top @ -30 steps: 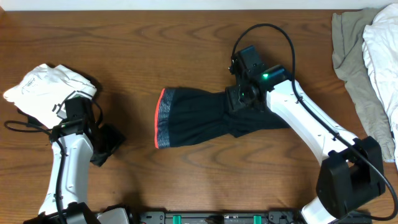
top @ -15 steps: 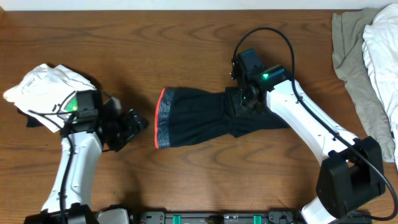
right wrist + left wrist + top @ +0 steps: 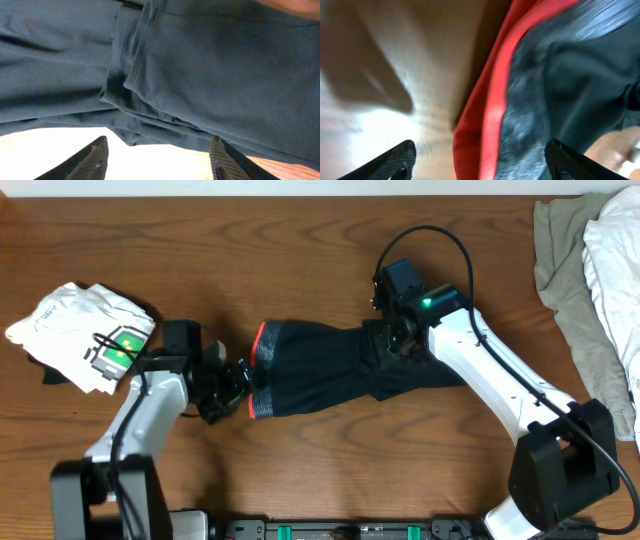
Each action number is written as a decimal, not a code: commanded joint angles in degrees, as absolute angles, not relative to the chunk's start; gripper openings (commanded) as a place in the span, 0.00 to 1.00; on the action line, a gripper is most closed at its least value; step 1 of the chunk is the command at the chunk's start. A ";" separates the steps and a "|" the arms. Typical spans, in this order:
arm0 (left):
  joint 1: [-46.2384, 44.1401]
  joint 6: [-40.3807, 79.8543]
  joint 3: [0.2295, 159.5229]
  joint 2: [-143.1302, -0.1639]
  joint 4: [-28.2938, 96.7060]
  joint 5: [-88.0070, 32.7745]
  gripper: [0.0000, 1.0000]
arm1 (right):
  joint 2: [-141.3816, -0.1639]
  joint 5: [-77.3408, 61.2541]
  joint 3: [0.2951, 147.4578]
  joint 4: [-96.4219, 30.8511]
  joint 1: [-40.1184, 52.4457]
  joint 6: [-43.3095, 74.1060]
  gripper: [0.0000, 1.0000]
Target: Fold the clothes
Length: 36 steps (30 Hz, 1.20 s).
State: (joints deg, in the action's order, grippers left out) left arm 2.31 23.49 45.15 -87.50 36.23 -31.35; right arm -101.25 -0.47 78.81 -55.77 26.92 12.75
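Overhead: the dark trousers (image 3: 340, 370) lie mid-frame on the wooden tabletop (image 3: 300, 250), bunched lengthwise, with the red-edged waistband (image 3: 258, 370) at their left end and the legs running off to the right. The left claw (image 3: 233, 383) sits at the lower corner of the waistband, and the right claw (image 3: 390, 348) hovers above the cloth right of centre. A white shirt (image 3: 80, 335) at the left edge and a heap of pale garments (image 3: 590, 260) in the upper right corner both lie apart from the trousers. Left wrist: the claw is released, its fingers (image 3: 397, 159) spread to the bottom corners of the frame. The red edge runs up between them, bare wood lies to its left, and nothing is gripped. Right wrist: this claw is likewise released, its fingers partly open at the bottom of the frame over rumpled layers of dark cloth. Judgement: the step in hand is taking hold of the waistband. To do it well, the left claw should bring the red edge fully between its fingers and catch every layer before lifting. The right claw should meanwhile secure the legs, so that the fold lands square rather than dragging the bundle.
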 commanded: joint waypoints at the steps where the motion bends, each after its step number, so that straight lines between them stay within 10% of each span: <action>1: 2.15 25.58 46.41 -89.49 39.68 -39.97 0.84 | -101.80 -0.21 79.37 -56.10 26.63 11.92 0.63; 14: 2.17 27.73 45.43 -89.43 50.65 -35.42 0.84 | -101.80 -0.03 79.37 -56.93 26.63 11.97 0.63; 36: -4.95 50.43 33.39 -88.51 18.59 -43.44 0.84 | -101.80 0.23 79.37 -57.89 26.61 11.68 0.63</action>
